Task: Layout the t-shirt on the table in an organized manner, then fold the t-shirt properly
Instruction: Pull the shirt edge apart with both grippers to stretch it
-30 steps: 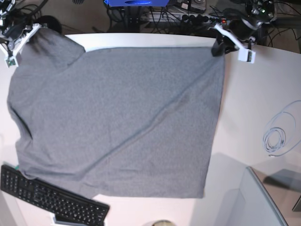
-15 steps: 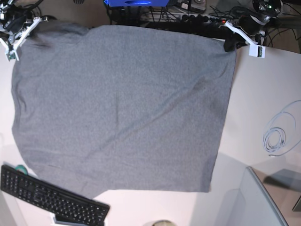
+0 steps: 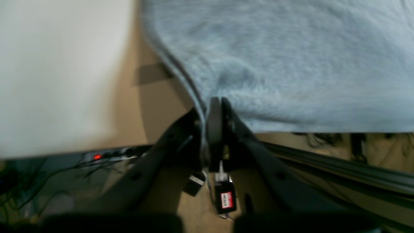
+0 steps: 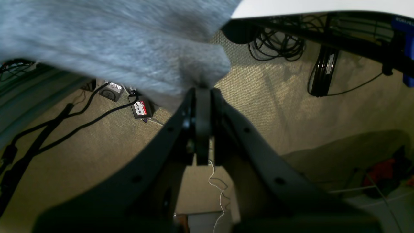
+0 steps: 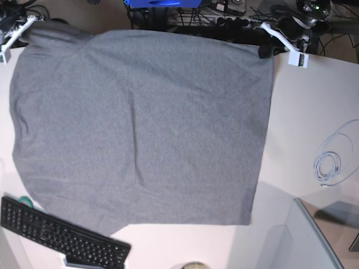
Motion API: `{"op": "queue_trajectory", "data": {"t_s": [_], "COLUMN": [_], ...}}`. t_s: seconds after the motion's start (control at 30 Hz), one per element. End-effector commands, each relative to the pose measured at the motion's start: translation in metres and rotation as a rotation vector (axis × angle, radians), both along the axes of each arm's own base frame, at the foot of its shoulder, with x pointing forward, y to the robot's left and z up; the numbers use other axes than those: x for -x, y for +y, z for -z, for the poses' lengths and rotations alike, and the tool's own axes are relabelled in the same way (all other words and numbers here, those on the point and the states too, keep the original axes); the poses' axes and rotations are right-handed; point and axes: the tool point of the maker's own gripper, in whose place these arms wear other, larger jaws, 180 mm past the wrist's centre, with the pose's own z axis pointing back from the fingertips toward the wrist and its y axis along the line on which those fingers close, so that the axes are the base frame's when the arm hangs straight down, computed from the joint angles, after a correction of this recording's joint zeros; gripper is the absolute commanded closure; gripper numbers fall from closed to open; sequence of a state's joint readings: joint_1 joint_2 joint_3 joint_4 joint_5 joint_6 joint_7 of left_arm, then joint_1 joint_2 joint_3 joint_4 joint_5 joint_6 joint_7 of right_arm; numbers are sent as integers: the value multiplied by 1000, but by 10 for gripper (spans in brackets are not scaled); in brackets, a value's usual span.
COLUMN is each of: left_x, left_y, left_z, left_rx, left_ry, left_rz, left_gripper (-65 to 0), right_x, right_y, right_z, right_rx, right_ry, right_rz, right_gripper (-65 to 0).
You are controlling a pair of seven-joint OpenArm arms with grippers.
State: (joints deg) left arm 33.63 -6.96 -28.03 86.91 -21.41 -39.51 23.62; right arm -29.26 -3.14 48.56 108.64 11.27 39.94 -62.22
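Stretching across most of the base view, the t-shirt [image 5: 140, 123] is a broad heather-grey sheet, nearly flat with a few faint creases, covering the white table [image 5: 314, 112]; its lower edge lies just beside a black keyboard [image 5: 61, 235]. At the upper corners the left gripper [image 5: 265, 51] and the right gripper [image 5: 25, 25] each pinch the cloth.

From the left wrist, the jaws are clamped tight on the shirt's blurred grey edge, beyond the table rim.

From the right wrist, the jaws are likewise closed on a bunched corner above carpet [image 4: 275, 97] and cables [image 4: 275, 45].
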Motion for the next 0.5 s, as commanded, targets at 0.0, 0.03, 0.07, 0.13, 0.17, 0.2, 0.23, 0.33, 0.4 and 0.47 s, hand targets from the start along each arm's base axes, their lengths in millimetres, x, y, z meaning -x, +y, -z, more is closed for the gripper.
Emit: {"op": "queue_trajectory", "data": {"t_s": [0.0, 0.03, 0.07, 0.13, 0.17, 0.2, 0.23, 0.33, 0.4, 0.47], "left_x": [-4, -4, -5, -10, -11, -13, -16, -28, -34, -36], "left_y": [-1, -5, -6, -8, -7, -7, -9, -13, -14, -14], "left_z": [-8, -7, -8, -14, -17, -21, -27, -47, -54, -55], "left_rx": [8, 14, 17, 10, -1, -20, -34, -68, -85, -94], "left_ry": [-31, -31, -34, -50, -43, -33, -35, -80, -92, -87], "left_rz": [9, 14, 15, 26, 36, 55, 75, 116, 131, 140], "left_gripper": [0, 0, 0, 0, 0, 0, 0, 0, 0, 0], "right_x": [-10, -13, -16, -27, -32, -35, -40, -52, -58, -68], "right_y": [4, 9, 15, 25, 27, 27, 26, 24, 18, 13], "right_z": [-4, -2, 0, 1, 1, 0, -1, -4, -8, -11], "right_rx": [4, -6, -17, -34, -37, -37, -33, -25, -8, 3], "right_ry": [-20, -21, -22, -36, -43, -51, -59, -85, -95, -115], "right_rz": [-35, -52, -72, -104, -113, -114, -116, -121, -131, -136], "right_gripper": [-5, -5, -5, -5, -5, -5, -5, -5, -5, -5]}}
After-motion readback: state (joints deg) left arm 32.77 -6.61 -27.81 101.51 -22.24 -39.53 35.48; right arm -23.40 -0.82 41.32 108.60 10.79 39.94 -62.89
